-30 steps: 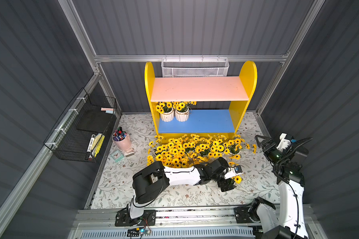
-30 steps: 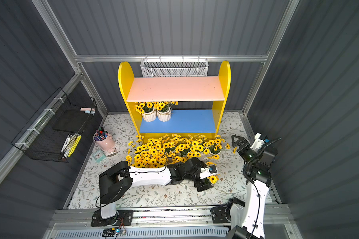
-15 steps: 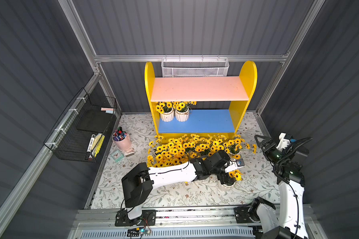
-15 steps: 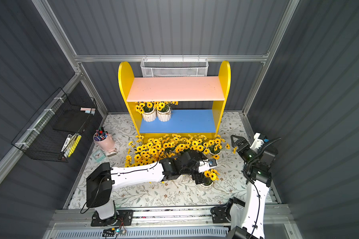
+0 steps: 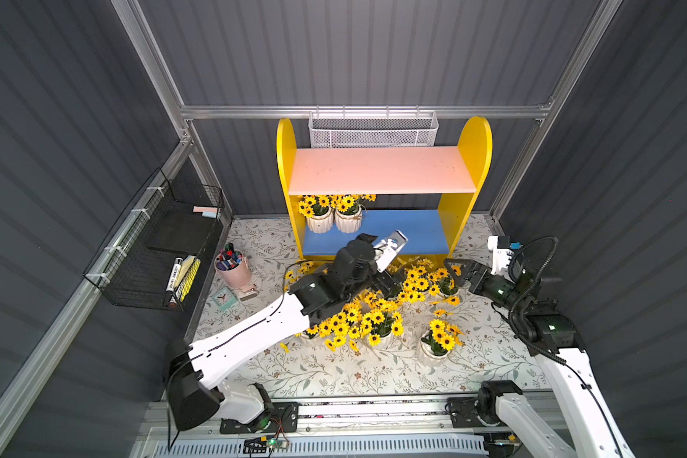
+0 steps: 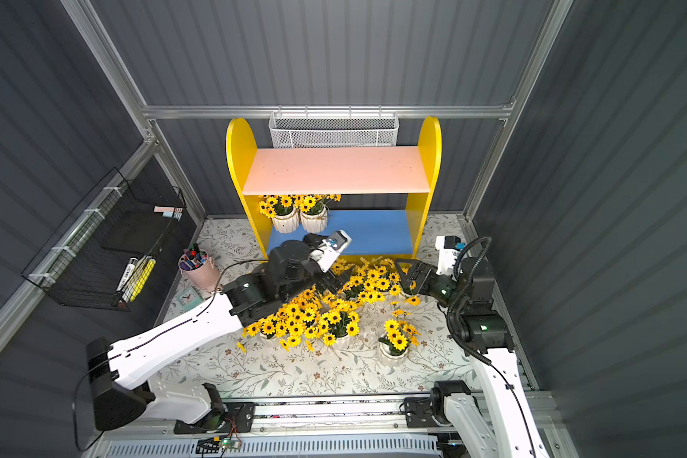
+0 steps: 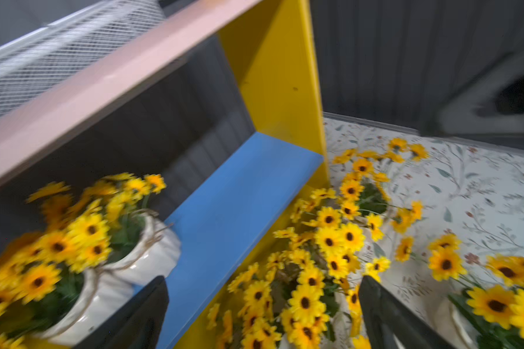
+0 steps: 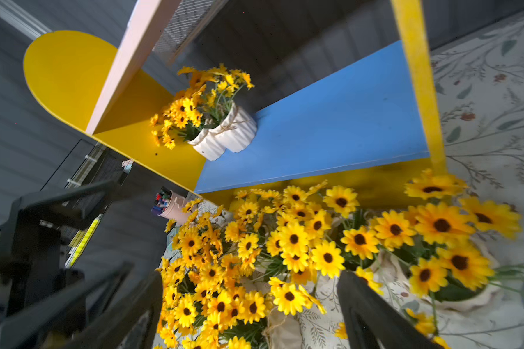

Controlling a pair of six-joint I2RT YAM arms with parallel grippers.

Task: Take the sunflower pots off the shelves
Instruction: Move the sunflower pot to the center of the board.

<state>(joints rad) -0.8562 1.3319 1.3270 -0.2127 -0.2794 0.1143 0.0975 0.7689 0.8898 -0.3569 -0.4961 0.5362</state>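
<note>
Floral mat [image 5: 334, 376]; left hand [image 7: 262, 305], right hand [image 8: 251, 299] spread; right wrist view, unlike left, catches pink cup [image 8: 176, 208].

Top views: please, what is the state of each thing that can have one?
left hand: open, empty.
right hand: open, empty.
pink upper board: bare.
blue lower board: holds two pots at one end.
two shelf pots: upright, side by side.
lone front pot: upright, apart from the cluster.
pink cup: upright, holding markers.

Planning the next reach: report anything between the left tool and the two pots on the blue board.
Nothing visible: only bare blue lower board lies between the open left tool and the two white ribbed sunflower pots at its end.
</note>
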